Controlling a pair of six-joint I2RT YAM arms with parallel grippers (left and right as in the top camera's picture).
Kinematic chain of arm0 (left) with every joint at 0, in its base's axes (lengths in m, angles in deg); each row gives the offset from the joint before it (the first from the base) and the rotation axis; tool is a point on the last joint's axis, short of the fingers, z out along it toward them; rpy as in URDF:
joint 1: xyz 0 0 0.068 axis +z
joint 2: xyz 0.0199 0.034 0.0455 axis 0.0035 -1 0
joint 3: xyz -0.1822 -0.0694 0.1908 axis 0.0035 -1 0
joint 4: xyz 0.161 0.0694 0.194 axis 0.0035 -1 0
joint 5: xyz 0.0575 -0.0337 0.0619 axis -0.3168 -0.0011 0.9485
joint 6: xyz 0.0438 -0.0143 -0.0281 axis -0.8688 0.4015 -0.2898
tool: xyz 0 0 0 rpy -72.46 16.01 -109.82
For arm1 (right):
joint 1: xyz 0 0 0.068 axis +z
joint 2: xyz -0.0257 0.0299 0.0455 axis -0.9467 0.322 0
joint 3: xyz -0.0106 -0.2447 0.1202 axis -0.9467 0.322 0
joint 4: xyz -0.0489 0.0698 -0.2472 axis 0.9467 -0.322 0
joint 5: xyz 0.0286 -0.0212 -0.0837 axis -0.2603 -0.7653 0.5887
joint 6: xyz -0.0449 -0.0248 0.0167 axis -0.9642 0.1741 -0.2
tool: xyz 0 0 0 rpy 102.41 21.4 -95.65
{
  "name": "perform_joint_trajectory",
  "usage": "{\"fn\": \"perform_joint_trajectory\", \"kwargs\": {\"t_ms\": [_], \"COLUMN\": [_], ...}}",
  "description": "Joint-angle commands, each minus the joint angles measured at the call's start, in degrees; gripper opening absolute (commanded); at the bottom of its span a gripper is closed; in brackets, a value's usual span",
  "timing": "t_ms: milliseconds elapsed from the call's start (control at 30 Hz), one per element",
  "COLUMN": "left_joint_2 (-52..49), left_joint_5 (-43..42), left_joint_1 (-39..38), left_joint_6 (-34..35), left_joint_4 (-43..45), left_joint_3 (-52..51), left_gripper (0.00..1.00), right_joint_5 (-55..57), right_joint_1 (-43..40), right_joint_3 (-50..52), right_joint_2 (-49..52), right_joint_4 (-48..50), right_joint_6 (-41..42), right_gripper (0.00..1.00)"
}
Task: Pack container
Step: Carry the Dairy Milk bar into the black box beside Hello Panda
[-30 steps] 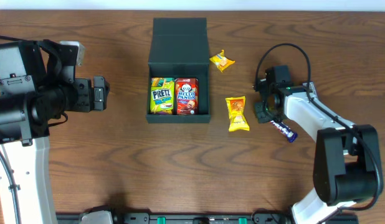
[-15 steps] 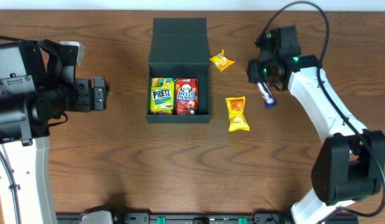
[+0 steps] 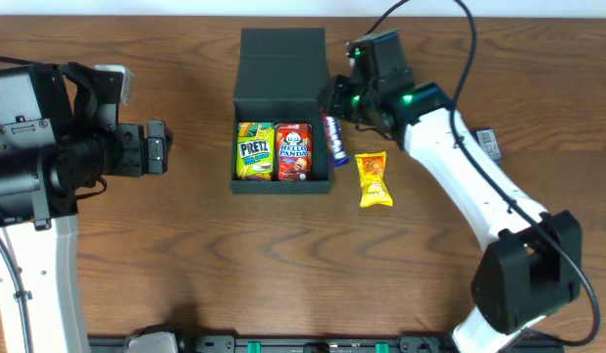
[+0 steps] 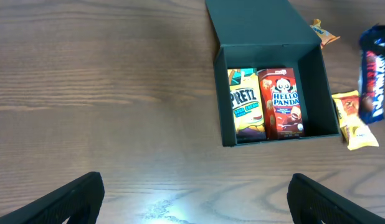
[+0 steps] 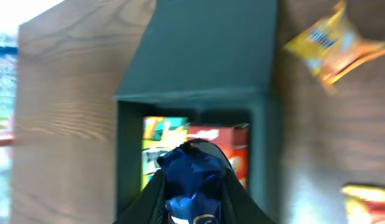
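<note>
Right gripper [image 3: 344, 104] carrying a blue snack bar [image 3: 334, 140] by the container [image 3: 281, 106].

Nearest, a yellow packet [image 3: 373, 179] lies just right of the container, which sits mid-table holding a Pretz box [image 3: 254, 150] and a Hello Panda box [image 3: 293, 151] side by side. The right fingers are clamped on the bar at its right wall. The left gripper [image 3: 158, 147], well left, is spread wide and empty. Farther back, the lid [image 3: 281, 54] lies open, with an orange packet [image 4: 322, 32] beside it.

Matt cardboard container [image 3: 281, 61], glossy blue wrapper [image 3: 334, 140]
</note>
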Motion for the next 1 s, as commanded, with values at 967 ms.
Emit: {"fn": "perform_joint_trajectory", "kwargs": {"t_ms": [967], "left_joint_2": [0.17], "left_joint_5": [0.35], "left_joint_1": [0.09], "left_joint_6": [0.44], "left_joint_4": [0.17], "left_joint_3": [0.87], "left_gripper": [0.95], "right_joint_5": [11.04], "right_joint_1": [4.55], "right_joint_3": [-1.11], "right_joint_2": [7.82], "right_joint_4": [2.14], "right_joint_6": [11.65], "right_gripper": [0.32]}}
